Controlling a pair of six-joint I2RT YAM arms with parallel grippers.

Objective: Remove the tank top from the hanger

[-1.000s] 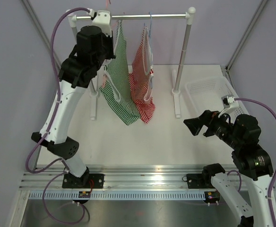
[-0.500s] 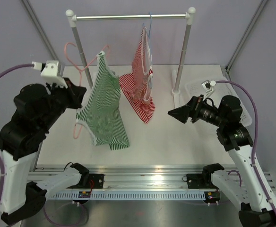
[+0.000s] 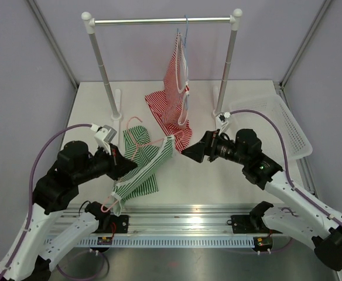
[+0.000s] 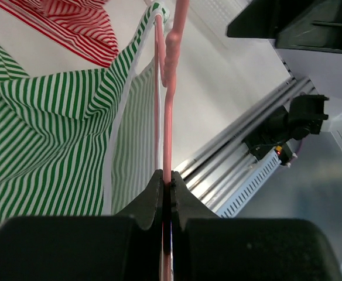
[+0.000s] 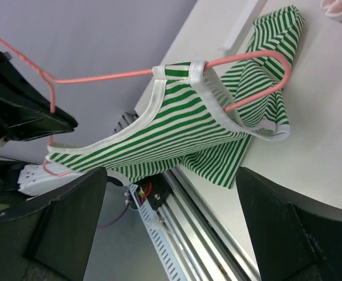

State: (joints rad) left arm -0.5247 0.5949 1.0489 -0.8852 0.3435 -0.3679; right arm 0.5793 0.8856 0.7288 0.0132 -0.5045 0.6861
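Observation:
A green-and-white striped tank top (image 3: 143, 168) hangs on a pink wire hanger (image 3: 137, 122) low over the table's front left, its hem resting on the table. My left gripper (image 3: 122, 161) is shut on the hanger wire (image 4: 168, 111); the top (image 4: 54, 129) drapes to its right. My right gripper (image 3: 190, 151) is open and empty, just right of the top and pointing at it. In the right wrist view the hanger (image 5: 118, 74) runs through the shoulder strap and the top (image 5: 200, 126) sags below it, in front of my open right gripper (image 5: 171, 234).
A red-and-white striped tank top (image 3: 175, 96) hangs on a blue hanger from the rack rail (image 3: 159, 21). The rack posts (image 3: 103, 76) stand on the table at the back. A white basket (image 3: 285, 126) sits at the right. The aluminium rail (image 3: 177, 213) runs along the front edge.
My left arm has carried the pink hanger with the green top off the rail and down to the front left of the table. My right gripper has moved left toward it.

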